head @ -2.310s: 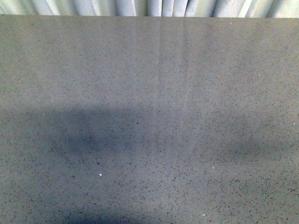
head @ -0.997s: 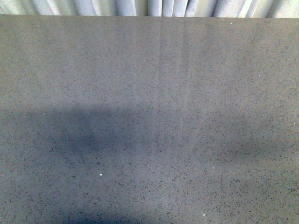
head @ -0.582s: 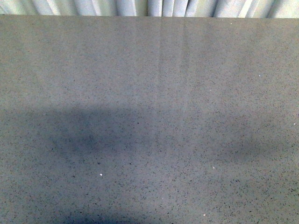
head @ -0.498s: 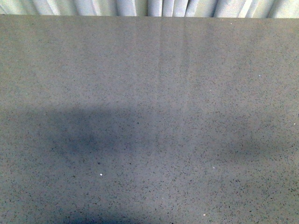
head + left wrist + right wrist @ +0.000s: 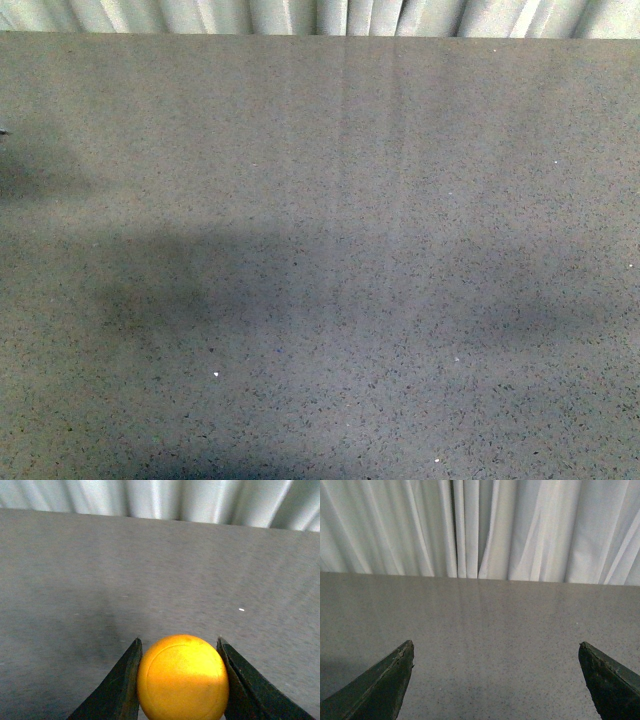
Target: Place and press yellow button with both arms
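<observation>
Grey speckled bench (image 5: 320, 150) spreads ahead of both arms. Clamped in the left end effector (image 5: 179, 642) is the yellow button (image 5: 182, 677), its round cap pinched from both sides. The right end effector (image 5: 496, 644) is spread wide, holding nothing, with a pale curtain (image 5: 520, 530) beyond the bench's far edge

The counter (image 5: 320, 150) is a flat grey surface, finely speckled with small dark flecks, and it fills nearly all of the front view. A few tiny white specks (image 5: 216, 374) show on it, and soft wide shadows (image 5: 200, 290) lie across its nearer half. Its far edge runs straight, just before a pale pleated curtain (image 5: 360, 15).
</observation>
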Robot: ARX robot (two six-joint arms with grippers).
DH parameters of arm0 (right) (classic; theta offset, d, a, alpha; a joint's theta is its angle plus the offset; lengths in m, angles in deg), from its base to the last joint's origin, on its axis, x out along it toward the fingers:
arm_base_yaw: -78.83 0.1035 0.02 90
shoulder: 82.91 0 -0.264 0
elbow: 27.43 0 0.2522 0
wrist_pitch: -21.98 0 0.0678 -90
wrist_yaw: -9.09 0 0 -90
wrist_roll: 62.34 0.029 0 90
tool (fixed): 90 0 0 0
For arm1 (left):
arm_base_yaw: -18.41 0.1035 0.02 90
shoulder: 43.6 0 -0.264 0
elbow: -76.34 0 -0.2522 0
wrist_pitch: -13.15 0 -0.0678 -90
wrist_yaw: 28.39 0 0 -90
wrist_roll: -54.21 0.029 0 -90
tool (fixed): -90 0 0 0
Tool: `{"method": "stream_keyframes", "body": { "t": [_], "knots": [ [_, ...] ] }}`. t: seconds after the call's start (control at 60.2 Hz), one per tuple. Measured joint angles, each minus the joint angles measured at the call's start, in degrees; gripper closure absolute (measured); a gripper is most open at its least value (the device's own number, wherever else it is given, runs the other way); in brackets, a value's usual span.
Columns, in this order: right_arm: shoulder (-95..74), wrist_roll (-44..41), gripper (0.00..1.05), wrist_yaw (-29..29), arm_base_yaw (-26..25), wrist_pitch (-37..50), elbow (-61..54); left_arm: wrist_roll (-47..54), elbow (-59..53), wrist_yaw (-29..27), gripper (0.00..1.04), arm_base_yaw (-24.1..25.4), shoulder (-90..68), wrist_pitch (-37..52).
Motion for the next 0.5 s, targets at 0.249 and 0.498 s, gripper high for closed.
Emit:
{"method": "stream_keyframes", "body": {
  "t": [0.249,0.498],
  "knots": [
    [0.00,0.00,0.09,-0.02,0.00,0.00,0.00,-1.40,5.33,-6.12,0.70,-16.22,-16.35,6.01],
    [0.00,0.00,0.09,0.00,0.00,0.00,0.00,-1.40,7.28,-8.35,0.70,-20.26,-24.17,7.10]
  ]
}}
